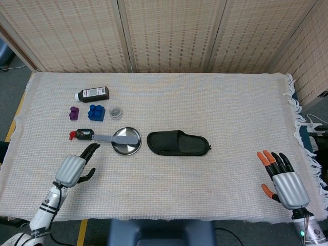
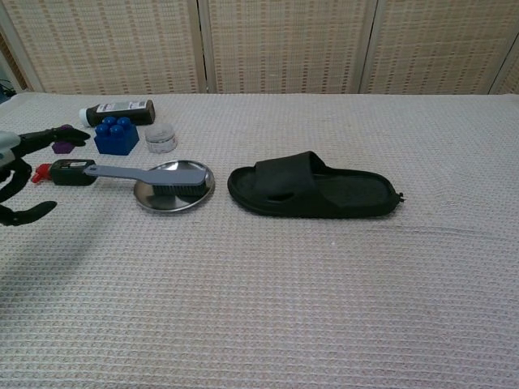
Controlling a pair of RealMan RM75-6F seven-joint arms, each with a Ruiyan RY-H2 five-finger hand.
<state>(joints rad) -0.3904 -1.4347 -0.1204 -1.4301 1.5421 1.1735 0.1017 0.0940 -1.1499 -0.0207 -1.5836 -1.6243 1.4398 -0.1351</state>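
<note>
My left hand (image 1: pixel 75 167) hovers open over the cloth just near of the small dark red-capped bottle at the grey brush's handle end (image 1: pixel 84 135), fingers spread and holding nothing; the chest view shows its fingers (image 2: pixel 32 146) at the left edge. The grey brush (image 1: pixel 115 138) lies with its head on a round metal plate (image 1: pixel 128 148). A black slipper (image 1: pixel 178 143) lies right of the plate. My right hand (image 1: pixel 283 178) hovers open at the near right edge of the table, far from everything.
At the back left lie a dark bottle (image 1: pixel 93 94), a purple block (image 1: pixel 74 113), a blue block (image 1: pixel 96 112) and a small clear round tub (image 1: pixel 116 111). A white woven cloth (image 1: pixel 215 102) covers the table; wicker screens stand behind.
</note>
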